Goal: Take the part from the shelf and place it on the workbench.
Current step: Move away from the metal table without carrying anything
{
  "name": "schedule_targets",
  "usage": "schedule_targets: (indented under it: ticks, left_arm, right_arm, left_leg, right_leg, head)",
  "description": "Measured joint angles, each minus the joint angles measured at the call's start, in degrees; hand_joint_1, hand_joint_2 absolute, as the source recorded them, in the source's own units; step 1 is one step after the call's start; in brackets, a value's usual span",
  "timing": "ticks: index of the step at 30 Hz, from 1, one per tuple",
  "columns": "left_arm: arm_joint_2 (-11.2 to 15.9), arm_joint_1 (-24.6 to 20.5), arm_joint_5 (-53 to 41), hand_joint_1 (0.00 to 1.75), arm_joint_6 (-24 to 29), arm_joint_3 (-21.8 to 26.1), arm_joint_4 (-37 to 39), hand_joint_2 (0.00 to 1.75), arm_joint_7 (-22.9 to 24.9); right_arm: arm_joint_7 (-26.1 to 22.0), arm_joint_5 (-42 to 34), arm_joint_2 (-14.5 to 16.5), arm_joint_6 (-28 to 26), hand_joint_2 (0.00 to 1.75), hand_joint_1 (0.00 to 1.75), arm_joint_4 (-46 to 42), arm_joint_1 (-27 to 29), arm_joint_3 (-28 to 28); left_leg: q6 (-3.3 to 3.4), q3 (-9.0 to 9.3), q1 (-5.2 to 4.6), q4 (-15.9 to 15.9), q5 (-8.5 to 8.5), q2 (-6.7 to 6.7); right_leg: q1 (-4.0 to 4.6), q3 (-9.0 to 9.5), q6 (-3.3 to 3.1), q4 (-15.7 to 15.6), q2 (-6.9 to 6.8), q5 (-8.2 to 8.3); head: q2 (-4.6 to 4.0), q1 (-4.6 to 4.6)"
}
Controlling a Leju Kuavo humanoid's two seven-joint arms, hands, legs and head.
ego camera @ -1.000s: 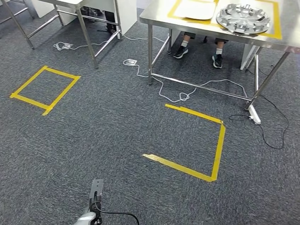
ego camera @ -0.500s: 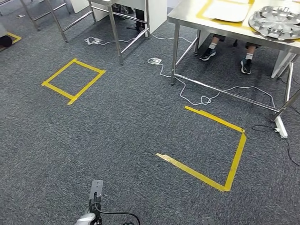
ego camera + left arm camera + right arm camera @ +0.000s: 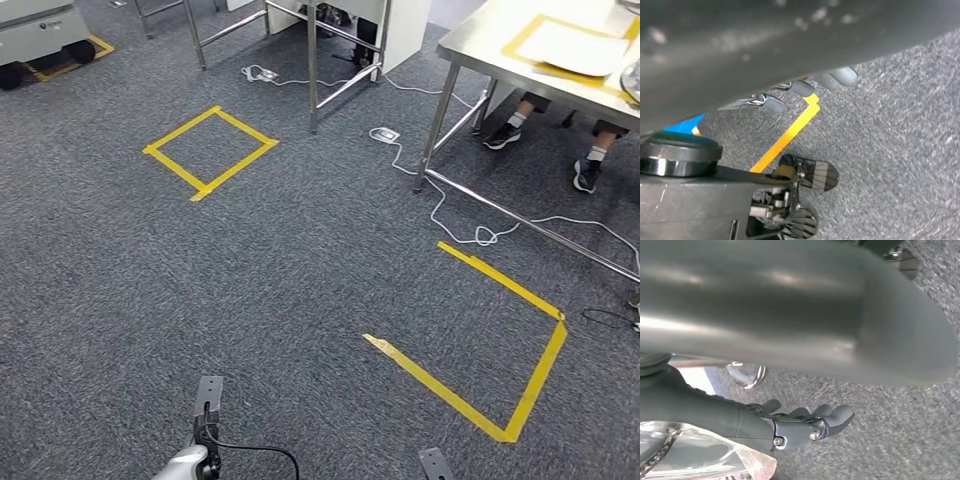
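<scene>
**Both robot hands idle, low over the carpet; part not yet located**

Left robot hand (image 3: 828,80) hangs released, fingers loosely extended, nothing in them. Right robot hand (image 3: 806,427) is likewise released, fingers gently curved around nothing. In the head view a steel tabletop (image 3: 483,45) stands at 1 o'clock and a taped yellow square (image 3: 211,150) lies on the carpet at 11 o'clock. A sliver of silver rim (image 3: 634,80) pokes in at 3 o'clock on the tabletop. It may be a part of the sort wanted, but I cannot tell, nor where the shelf stands. Judgement: if it is disc-shaped like that rim, expect it to be light, thin, fairly stiff and slick. It is best gripped at opposite edges with both hands and kept level.
</scene>
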Motion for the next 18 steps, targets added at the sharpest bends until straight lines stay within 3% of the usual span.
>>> schedule_targets:
  ticks: [1,3,5,7,9,12,13,14,15,16,18]
  left_arm:
    - [-0.05,-0.03,0.00,0.00,0.03,-0.11,0.00,0.00,-0.02]
    - [-0.20,-0.20,0.00,0.00,0.08,-0.30,0.00,0.00,-0.05]
    - [-0.37,-0.34,-0.01,0.00,0.10,-0.37,0.00,0.00,-0.08]
    - [-0.42,-0.33,0.00,0.00,0.12,-0.39,0.00,0.00,-0.09]
    - [-0.41,-0.36,-0.01,0.00,0.14,-0.41,0.00,0.00,-0.09]
    - [-0.46,-0.72,-0.08,0.00,-0.09,-0.67,0.01,0.00,0.10]
    - [-0.48,-0.77,-0.13,0.00,-0.23,-0.83,0.03,0.00,0.28]
    - [-0.48,-0.80,-0.18,0.00,-0.38,-1.02,0.06,0.00,0.48]
    - [-0.46,-0.85,-0.28,0.00,-0.54,-1.23,0.10,0.00,0.67]
    - [-0.46,-0.97,-0.41,0.00,-0.70,-1.48,0.13,0.00,0.87]
    - [-0.48,-1.48,-0.71,0.00,-1.01,-1.97,0.16,0.00,1.28]
  right_arm:
    - [0.12,0.15,0.00,0.05,0.00,0.00,0.03,-0.13,0.25]
    - [0.26,0.25,-0.03,0.10,0.00,0.00,0.07,-0.45,0.62]
    - [0.36,0.29,-0.07,0.16,0.00,0.00,0.13,-0.77,0.87]
    - [0.45,0.36,-0.06,0.21,0.00,0.00,0.17,-0.94,1.08]
    - [0.47,0.49,-0.07,0.28,0.00,0.00,0.18,-0.99,1.27]
    - [0.59,1.31,-0.09,1.11,0.00,0.00,0.33,-1.04,1.91]
    - [0.73,1.72,-0.09,1.54,0.00,0.00,0.40,-1.13,2.26]
    - [0.89,2.10,-0.08,1.94,0.00,0.00,0.46,-1.34,2.69]
    - [1.07,2.54,-0.05,2.35,0.00,0.00,0.50,-1.66,3.17]
    - [1.27,2.97,0.00,2.76,0.00,0.00,0.52,-2.05,3.72]
    - [1.54,3.80,0.14,3.58,0.00,0.00,0.55,-2.89,4.84]
  left_leg:
    - [-0.01,0.11,-0.03,0.01,-0.01,-0.64]
    - [-0.19,0.15,-0.11,0.14,-0.07,-1.73]
    - [-0.73,-0.20,-0.08,0.26,0.03,-2.64]
    - [-1.43,-0.55,0.09,0.29,0.21,-3.43]
    - [-2.10,-1.27,0.13,1.87,-0.89,-2.28]
    - [-3.02,-5.85,0.39,11.47,-5.79,0.74]
    - [-3.25,-7.44,0.56,14.64,-6.86,1.11]
    - [-3.39,-8.22,0.72,16.14,-6.90,1.30]
    - [-3.45,-7.91,0.84,15.45,-5.87,1.47]
    - [-3.41,-6.54,0.91,12.72,-4.02,1.75]
    - [-3.03,-2.59,0.66,4.99,-0.62,3.64]
  right_leg:
    - [0.01,1.21,-0.20,-3.24,0.38,2.30]
    - [-0.11,4.48,-0.64,-11.01,2.48,5.88]
    - [-0.13,6.30,-0.95,-14.66,3.92,6.64]
    - [-0.08,6.70,-1.33,-15.01,3.25,6.68]
    - [-0.23,6.98,-1.97,-15.41,2.18,6.90]
    - [-0.28,7.23,-2.61,-15.63,0.15,6.85]
    - [-0.26,7.24,-2.66,-15.61,-0.52,6.79]
    - [-0.26,7.25,-2.65,-15.60,-1.12,6.72]
    - [-0.26,7.29,-2.60,-15.59,-1.64,6.66]
    - [-0.26,7.40,-2.50,-15.58,-2.11,6.57]
    - [-0.06,7.62,-2.11,-15.51,-2.90,6.32]
  head:
    - [0.00,0.01]
    - [0.00,-0.02]
    - [0.00,-0.05]
    - [0.00,-0.06]
    - [0.00,-0.30]
    - [0.00,-0.79]
    - [0.00,-0.78]
    - [0.00,-0.79]
    - [0.00,-0.80]
    - [0.00,-0.80]
    - [-0.01,-0.83]
